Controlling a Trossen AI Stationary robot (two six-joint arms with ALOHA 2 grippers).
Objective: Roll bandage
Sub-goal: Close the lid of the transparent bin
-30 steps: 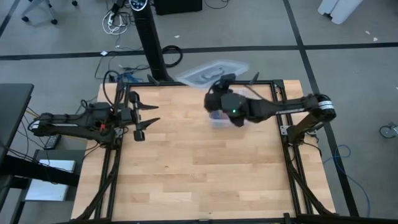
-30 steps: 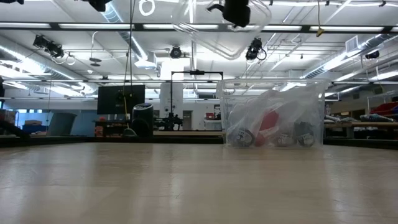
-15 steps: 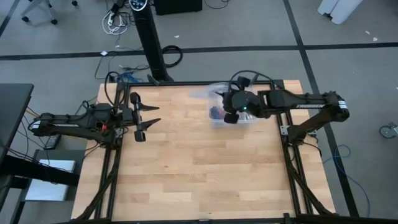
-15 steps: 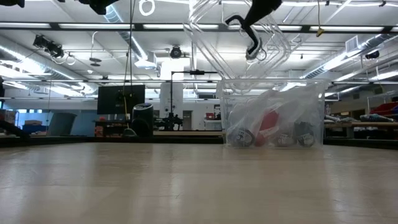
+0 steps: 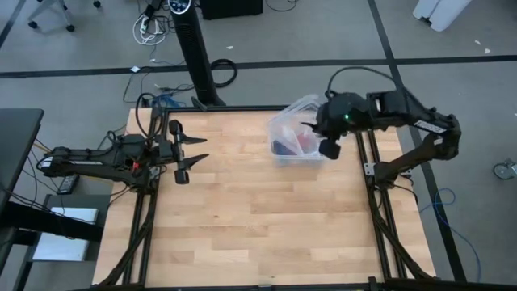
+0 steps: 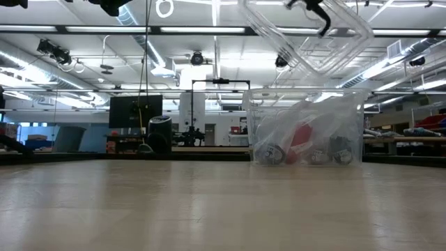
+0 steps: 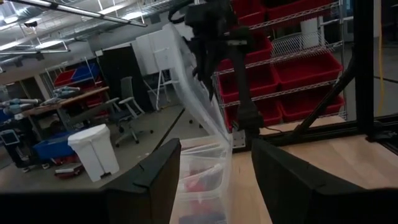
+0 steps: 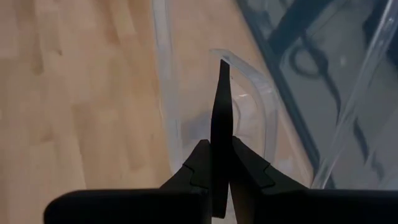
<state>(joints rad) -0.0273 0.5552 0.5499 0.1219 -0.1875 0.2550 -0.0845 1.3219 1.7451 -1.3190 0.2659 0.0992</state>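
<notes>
A clear plastic bin [image 5: 279,159] stands at the table's far right and holds clear bags and a red item [image 6: 301,139]. A dark blue bundle [image 5: 282,148] inside it is the bandage, as far as I can tell. My right gripper [image 5: 311,128] hangs above the bin, shut on the bin's clear lid [image 5: 292,113]. In the low view the lid [image 6: 306,38] slants high over the bin. My left gripper [image 5: 204,147] waits open at the table's left, level and pointing at the bin, with nothing between its fingers. My right gripper pinches the lid's rim [image 8: 225,62] between its two shut fingers, slanting down from above on the table's right side. The lid is lifted clear of the bin. It is steeply tilted and hangs below the fingers [image 7: 205,43].
Bare wooden tabletop [image 5: 242,218] fills the middle and near half. A black frame [image 5: 371,170] runs along the table's sides and far edge. The lid hangs over the bin's far right corner. The room lies beyond the table.
My right gripper has drawn back toward the table's right edge, rolling and tipping downward, still shut on the lid. The lid has swung from being held up beyond the bin's far left to slanting steeply over the bin. The bin has stayed put.
</notes>
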